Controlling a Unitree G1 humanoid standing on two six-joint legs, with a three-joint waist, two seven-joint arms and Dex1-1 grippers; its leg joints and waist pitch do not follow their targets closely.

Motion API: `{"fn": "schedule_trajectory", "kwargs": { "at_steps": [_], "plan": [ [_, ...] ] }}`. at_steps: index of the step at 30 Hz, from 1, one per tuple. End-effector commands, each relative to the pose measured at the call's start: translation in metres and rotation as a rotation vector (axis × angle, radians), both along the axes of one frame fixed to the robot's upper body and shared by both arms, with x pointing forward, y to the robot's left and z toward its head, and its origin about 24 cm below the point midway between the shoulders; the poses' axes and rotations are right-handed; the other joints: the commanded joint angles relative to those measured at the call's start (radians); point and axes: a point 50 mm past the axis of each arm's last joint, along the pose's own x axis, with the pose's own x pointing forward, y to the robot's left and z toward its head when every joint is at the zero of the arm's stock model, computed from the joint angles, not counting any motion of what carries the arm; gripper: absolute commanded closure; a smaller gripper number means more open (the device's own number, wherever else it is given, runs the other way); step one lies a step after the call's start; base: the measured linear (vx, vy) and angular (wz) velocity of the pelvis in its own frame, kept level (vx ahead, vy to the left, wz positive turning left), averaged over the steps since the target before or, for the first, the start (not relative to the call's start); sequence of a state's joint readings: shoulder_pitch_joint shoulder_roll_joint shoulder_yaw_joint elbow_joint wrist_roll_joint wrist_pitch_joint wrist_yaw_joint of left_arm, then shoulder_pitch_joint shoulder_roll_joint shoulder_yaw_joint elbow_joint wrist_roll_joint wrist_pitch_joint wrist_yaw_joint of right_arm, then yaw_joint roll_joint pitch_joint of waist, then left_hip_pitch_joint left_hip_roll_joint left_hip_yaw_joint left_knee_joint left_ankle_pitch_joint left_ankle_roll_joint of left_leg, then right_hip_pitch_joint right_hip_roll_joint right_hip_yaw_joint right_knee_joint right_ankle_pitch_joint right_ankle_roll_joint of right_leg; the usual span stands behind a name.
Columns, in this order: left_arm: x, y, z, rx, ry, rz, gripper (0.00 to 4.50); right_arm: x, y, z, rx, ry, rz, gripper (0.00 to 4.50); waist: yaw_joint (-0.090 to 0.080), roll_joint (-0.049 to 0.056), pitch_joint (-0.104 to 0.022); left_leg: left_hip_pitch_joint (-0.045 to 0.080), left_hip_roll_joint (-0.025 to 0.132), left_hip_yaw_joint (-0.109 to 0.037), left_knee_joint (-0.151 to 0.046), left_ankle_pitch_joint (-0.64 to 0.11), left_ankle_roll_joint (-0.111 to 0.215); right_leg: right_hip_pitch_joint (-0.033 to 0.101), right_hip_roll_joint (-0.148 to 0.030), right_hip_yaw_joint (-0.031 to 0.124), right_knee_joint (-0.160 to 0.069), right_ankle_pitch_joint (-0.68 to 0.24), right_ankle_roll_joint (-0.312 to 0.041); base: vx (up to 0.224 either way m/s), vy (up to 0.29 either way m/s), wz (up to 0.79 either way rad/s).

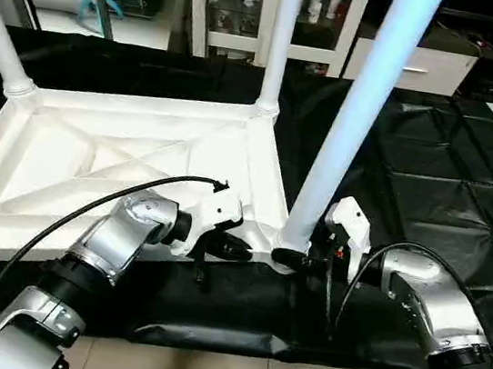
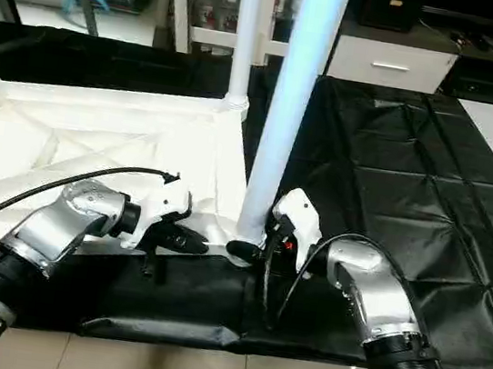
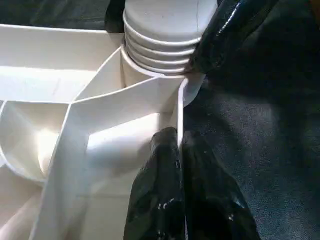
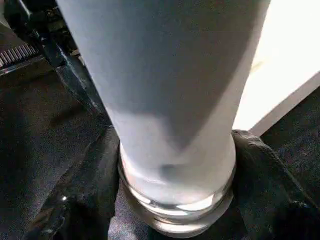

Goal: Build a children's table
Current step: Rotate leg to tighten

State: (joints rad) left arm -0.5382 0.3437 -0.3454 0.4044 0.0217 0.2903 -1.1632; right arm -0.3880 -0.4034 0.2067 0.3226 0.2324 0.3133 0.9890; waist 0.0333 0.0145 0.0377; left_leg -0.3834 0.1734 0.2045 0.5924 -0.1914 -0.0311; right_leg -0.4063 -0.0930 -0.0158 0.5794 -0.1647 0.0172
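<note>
The white tabletop [image 1: 93, 163] lies upside down on the black-covered work table, ribbed underside up. Two white legs stand in its far corner sockets, one at the left [image 1: 0, 40] and one at the right [image 1: 280, 42]. A third leg [image 1: 357, 117] stands upright at the near right corner socket [image 3: 150, 75], its ringed base [image 4: 175, 210] low in the socket. My right gripper [image 1: 291, 258] is shut on this leg just above the base, one finger [image 4: 80, 200] on each side. My left gripper [image 1: 235, 249] is shut on the tabletop's thin rim wall [image 3: 179, 115] beside that corner.
Black quilted cover [image 1: 446, 203] spreads to the right of the tabletop, with a raised fold [image 1: 207, 335] along the table's front edge. A white cabinet [image 1: 428, 68] and glass-fronted shelves [image 1: 244, 5] stand behind the table. A black cable [image 1: 87, 208] arcs over my left forearm.
</note>
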Motion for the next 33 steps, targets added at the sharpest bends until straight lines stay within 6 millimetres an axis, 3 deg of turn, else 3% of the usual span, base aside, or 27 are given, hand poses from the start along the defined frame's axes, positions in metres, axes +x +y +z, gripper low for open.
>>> {"fn": "schedule_trajectory", "kwargs": {
  "at_steps": [1,5,7,8,10,12,13,14,16,21,23,24,25,27,29,31,33],
  "plan": [
    [-0.007,-0.001,-0.016,0.017,0.082,0.006,4.50,0.001,0.002,-0.005,0.017,0.021,-0.041,1.73,0.001,-0.001,-0.061,0.025,0.049,-0.020,-0.070,-0.173,0.062,0.042,-0.039,0.015,-0.043,-0.083,-0.292,0.000,0.000,0.00],
    [0.011,-0.012,-0.018,0.021,0.009,0.182,4.50,0.017,0.009,-0.005,0.060,-0.039,-0.280,1.73,-0.005,-0.002,-0.055,0.027,0.049,-0.024,-0.078,-0.264,0.017,0.036,-0.041,0.016,-0.057,-0.217,-0.265,0.000,0.000,0.00],
    [0.020,-0.018,-0.018,0.021,-0.039,0.273,4.50,0.024,0.014,-0.008,0.067,-0.053,-0.407,1.73,-0.010,-0.011,-0.054,0.028,0.048,-0.029,-0.082,-0.308,-0.015,0.033,-0.042,0.015,-0.065,-0.302,-0.229,0.000,0.000,0.00],
    [0.021,-0.019,-0.018,0.020,-0.044,0.281,4.50,0.025,0.014,-0.008,0.067,-0.054,-0.419,1.73,-0.011,-0.008,-0.053,0.027,0.047,-0.030,-0.083,-0.315,-0.020,0.030,-0.042,0.015,-0.064,-0.313,-0.222,0.000,0.000,0.00],
    [0.032,-0.032,-0.017,0.015,-0.098,0.395,4.50,0.036,0.020,-0.016,0.049,-0.044,-0.652,1.73,-0.018,-0.016,-0.054,0.029,0.044,-0.030,-0.083,-0.341,-0.033,0.025,-0.041,0.015,-0.072,-0.355,-0.198,0.000,0.000,0.00],
    [0.036,-0.036,-0.017,0.019,-0.117,0.424,4.50,0.040,0.022,-0.020,0.025,-0.037,-0.727,1.73,-0.020,-0.012,-0.053,0.030,0.041,-0.031,-0.082,-0.348,-0.034,0.022,-0.043,0.015,-0.076,-0.377,-0.187,0.000,0.000,0.00],
    [0.039,-0.040,-0.017,0.028,-0.138,0.456,4.50,0.043,0.027,-0.022,0.000,-0.041,-0.783,1.73,-0.021,-0.001,-0.054,0.031,0.042,-0.032,-0.083,-0.346,-0.037,0.020,-0.043,0.016,-0.076,-0.373,-0.185,0.000,0.000,0.00],
    [0.042,-0.045,-0.019,0.054,-0.161,0.494,4.50,0.049,0.036,-0.022,-0.011,-0.041,-0.851,1.74,-0.030,0.000,-0.055,0.031,0.038,-0.031,-0.082,-0.362,-0.042,0.019,-0.040,0.014,-0.079,-0.366,-0.181,0.000,0.000,0.00],
    [0.045,-0.047,-0.019,0.073,-0.197,0.540,4.50,0.052,0.042,-0.023,-0.046,-0.044,-0.913,1.74,-0.033,0.002,-0.056,0.031,0.039,-0.031,-0.082,-0.366,-0.037,0.018,-0.039,0.014,-0.079,-0.351,-0.182,0.000,0.000,0.00],
    [0.048,-0.055,-0.019,0.078,-0.230,0.559,4.50,0.058,0.067,-0.015,-0.038,-0.098,-0.886,1.75,-0.028,-0.001,-0.059,0.023,0.039,-0.029,-0.081,-0.327,-0.006,0.025,-0.041,0.014,-0.074,-0.292,-0.194,0.000,0.000,0.00],
    [0.049,-0.054,-0.018,0.068,-0.236,0.553,4.50,0.059,0.071,-0.012,-0.002,-0.111,-0.863,1.75,-0.027,-0.009,-0.060,0.022,0.039,-0.027,-0.080,-0.316,0.005,0.026,-0.042,0.014,-0.074,-0.280,-0.195,0.000,0.000,0.00],
    [0.048,-0.054,-0.018,0.066,-0.236,0.551,4.50,0.059,0.071,-0.012,0.005,-0.111,-0.858,1.75,-0.024,-0.004,-0.060,0.021,0.041,-0.028,-0.080,-0.304,0.013,0.028,-0.043,0.014,-0.072,-0.271,-0.197,0.000,0.000,0.00],
    [0.048,-0.050,-0.019,0.062,-0.235,0.537,4.50,0.058,0.073,-0.009,0.069,-0.113,-0.806,1.75,-0.023,-0.008,-0.059,0.021,0.040,-0.026,-0.080,-0.307,0.023,0.029,-0.043,0.014,-0.073,-0.273,-0.198,0.000,0.000,0.00],
    [0.046,-0.046,-0.020,0.055,-0.235,0.493,4.50,0.055,0.071,-0.005,0.109,-0.140,-0.759,1.19,-0.022,-0.009,-0.059,0.019,0.042,-0.027,-0.080,-0.300,0.033,0.030,-0.045,0.013,-0.074,-0.281,-0.196,0.000,0.000,0.00],
    [0.045,-0.042,-0.021,0.054,-0.227,0.478,4.50,0.054,0.069,-0.003,0.116,-0.157,-0.732,1.06,-0.020,-0.007,-0.059,0.019,0.044,-0.026,-0.080,-0.285,0.041,0.030,-0.044,0.014,-0.071,-0.266,-0.202,0.000,0.000,0.00],
    [0.036,-0.034,-0.022,0.043,-0.215,0.344,4.50,0.048,0.054,0.001,0.132,-0.156,-0.675,0.77,-0.023,-0.011,-0.057,0.004,0.043,-0.031,-0.084,-0.263,0.052,0.044,-0.046,0.012,-0.069,-0.270,-0.188,0.000,0.000,0.00],
    [0.029,-0.030,-0.022,0.034,-0.209,0.244,4.50,0.044,0.045,0.004,0.138,-0.152,-0.633,0.67,-0.023,-0.009,-0.058,0.010,0.047,-0.031,-0.083,-0.258,0.059,0.039,-0.045,0.012,-0.070,-0.275,-0.188,0.000,0.000,0.00]
  ]
}}
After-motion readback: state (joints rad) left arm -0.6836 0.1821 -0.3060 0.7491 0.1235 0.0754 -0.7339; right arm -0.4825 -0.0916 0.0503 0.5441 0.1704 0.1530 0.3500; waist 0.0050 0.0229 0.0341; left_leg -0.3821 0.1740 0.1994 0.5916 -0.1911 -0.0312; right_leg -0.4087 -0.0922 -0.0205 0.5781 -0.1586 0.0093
